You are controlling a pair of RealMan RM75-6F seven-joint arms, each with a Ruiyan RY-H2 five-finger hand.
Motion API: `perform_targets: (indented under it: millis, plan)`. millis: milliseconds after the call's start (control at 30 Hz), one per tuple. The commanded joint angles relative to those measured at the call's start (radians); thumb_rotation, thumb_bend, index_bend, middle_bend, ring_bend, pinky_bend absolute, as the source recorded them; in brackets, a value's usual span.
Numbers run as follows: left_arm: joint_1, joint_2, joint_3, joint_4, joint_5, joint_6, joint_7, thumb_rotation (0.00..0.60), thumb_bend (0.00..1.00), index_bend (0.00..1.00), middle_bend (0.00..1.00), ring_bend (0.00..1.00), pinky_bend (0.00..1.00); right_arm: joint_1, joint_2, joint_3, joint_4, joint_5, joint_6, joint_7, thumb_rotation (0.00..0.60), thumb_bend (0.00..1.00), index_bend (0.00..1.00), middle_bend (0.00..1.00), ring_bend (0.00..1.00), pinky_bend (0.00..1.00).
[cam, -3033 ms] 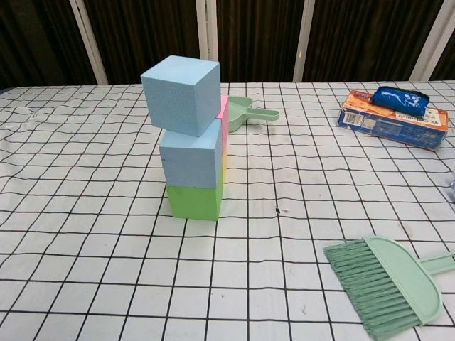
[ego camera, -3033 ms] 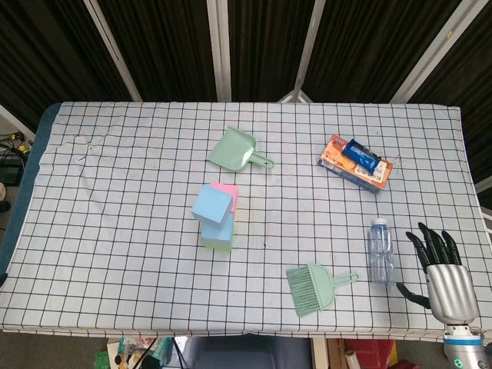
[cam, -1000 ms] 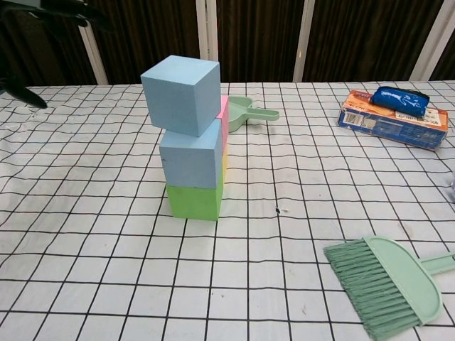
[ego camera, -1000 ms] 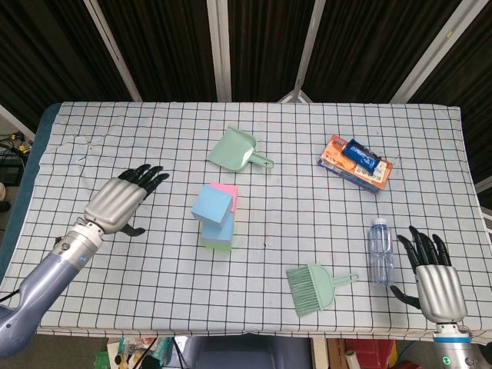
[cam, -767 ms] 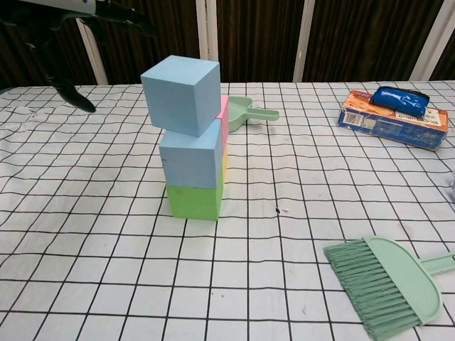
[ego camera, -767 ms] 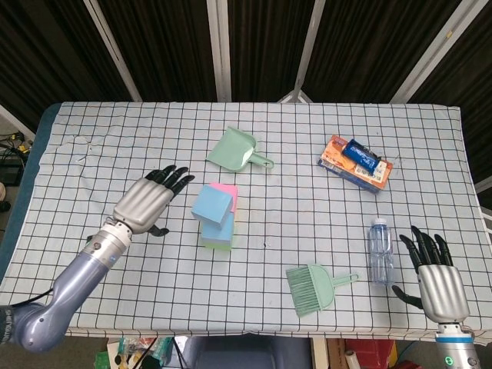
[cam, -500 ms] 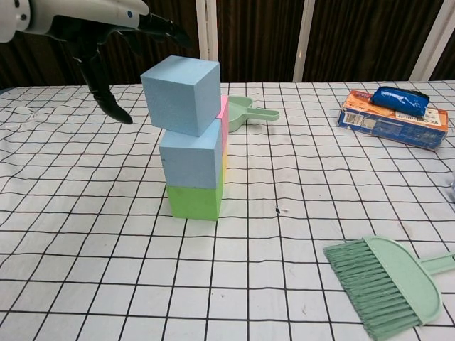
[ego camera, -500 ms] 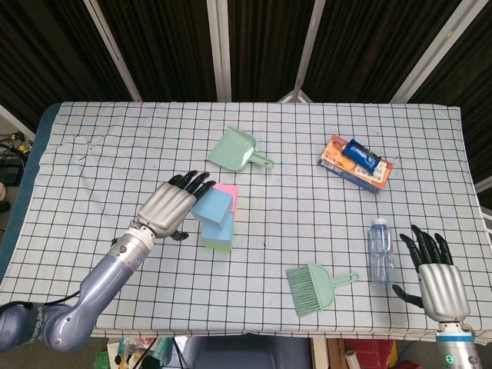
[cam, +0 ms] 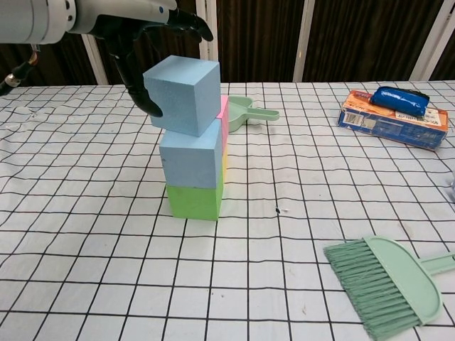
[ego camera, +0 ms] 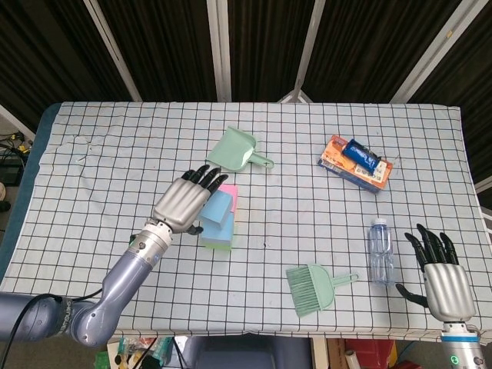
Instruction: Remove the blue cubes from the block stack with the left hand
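Observation:
The stack stands mid-table: a top blue cube point(cam: 183, 94), turned a little, on a second blue cube point(cam: 190, 158), on a green cube point(cam: 194, 200). A pink block point(cam: 223, 114) shows behind them. My left hand point(cam: 146, 32) hangs over the top blue cube point(ego camera: 221, 205) with its fingers spread above the cube's top, and its thumb reaches down along the cube's left face. In the head view the left hand point(ego camera: 184, 203) covers only the left edge of the stack. My right hand point(ego camera: 443, 278) is open at the table's front right edge, holding nothing.
A green dustpan point(ego camera: 234, 150) lies behind the stack. A green brush point(ego camera: 311, 287) and a clear bottle point(ego camera: 379, 251) lie front right. An orange box point(ego camera: 356, 163) with a blue pack on it sits at the back right.
My left hand has swept in from the left and now sits over the top blue cube, thumb at its left face. The right hand has barely moved.

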Motion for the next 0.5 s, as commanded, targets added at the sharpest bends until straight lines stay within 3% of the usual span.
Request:
perform_targets:
  millis: [33,333,500]
  plan:
    - [-0.031,-0.025,0.001,0.03,-0.029,-0.01,0.023,0.6,0.08,0.03,0.08,0.03,0.2,0.001,0.0,0.0,0.0,0.002,-0.004,-0.003,0.6,0.12,0.16,0.03,0.1,0.0]
    - [-0.072,-0.059,0.009,0.046,-0.074,0.01,0.048,0.6,0.19,0.1,0.23,0.21,0.34,0.002,0.003,0.002,0.0,0.009,-0.006,0.005,0.6,0.12,0.16,0.03,0.1,0.0]
    - [-0.056,-0.052,0.023,0.043,0.002,0.061,0.039,0.6,0.27,0.2,0.35,0.35,0.47,0.002,0.004,0.001,0.002,0.009,-0.007,0.011,0.6,0.12,0.16,0.03,0.1,0.0]
